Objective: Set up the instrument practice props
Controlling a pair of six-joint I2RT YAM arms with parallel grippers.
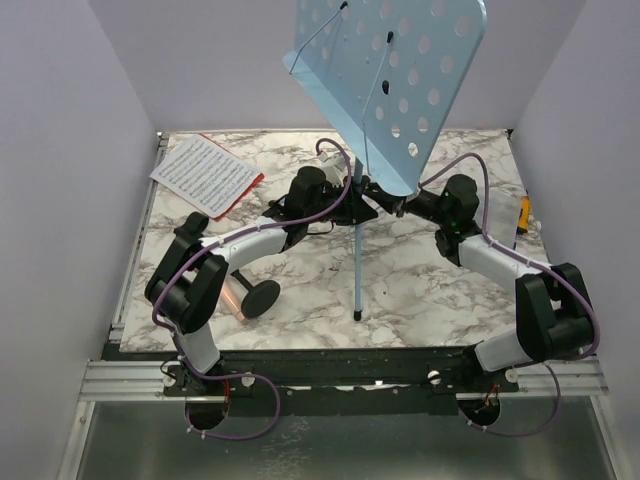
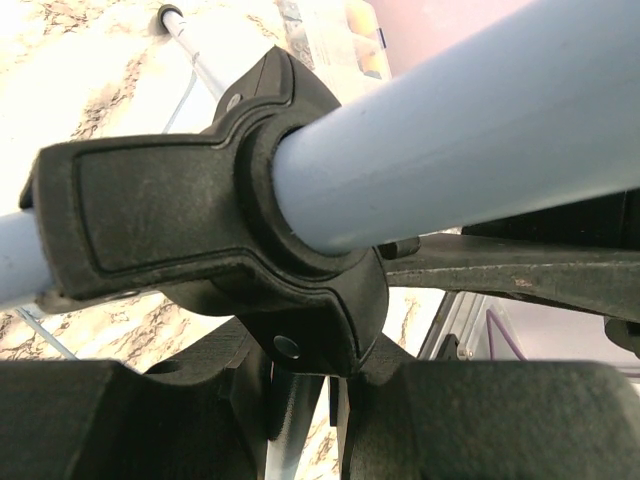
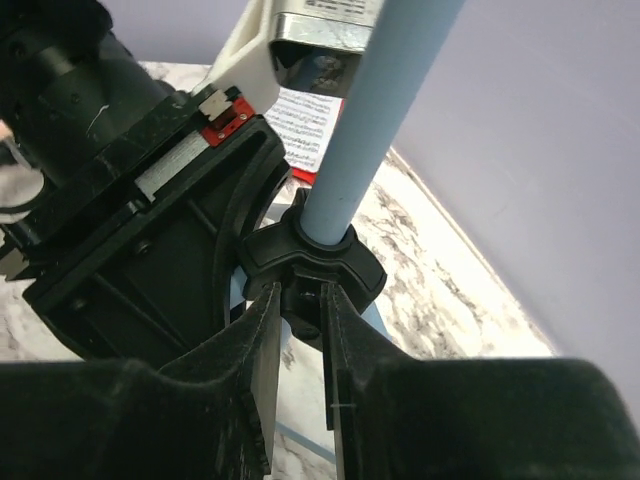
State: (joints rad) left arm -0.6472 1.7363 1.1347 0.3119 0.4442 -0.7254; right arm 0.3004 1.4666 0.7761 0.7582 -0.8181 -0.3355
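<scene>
**Progress.** The music stand (image 1: 400, 80) stood upright at mid-table, its perforated blue desk raised and tilted. One leg ran down to a foot on the marble toward the near edge. How far the other legs were spread could not be determined.

Both arms met at the black hub (image 2: 200, 210) where the legs join the pole:
- The left gripper (image 2: 300, 390) had its jaws drawn close on a slim tube just beneath the hub and appeared clamped there.
- The right gripper (image 3: 300, 330) had its jaws nearly together, pinching a lower lobe of the same hub.

Judged from this, work on the stand was in hand and not finished.

The other props were not in place:
- The sheet music (image 1: 200, 170) lay flat at the far left corner on top of the red sheet (image 1: 243, 195) — neither was on the desk.
- The microphone (image 1: 240, 298) lay on its side beneath the left arm, with its round base on edge on the surface.

**Surface and room.** The table (image 1: 430, 290) was white marble-patterned with grey veining — flat and matte. Plain pale lilac walls (image 1: 70, 120) enclosed three sides. A metal rail (image 1: 330, 378) ran along the near edge and carried the arm bases. A small box (image 1: 523, 213) sat at the right edge, well apart from the work.
</scene>
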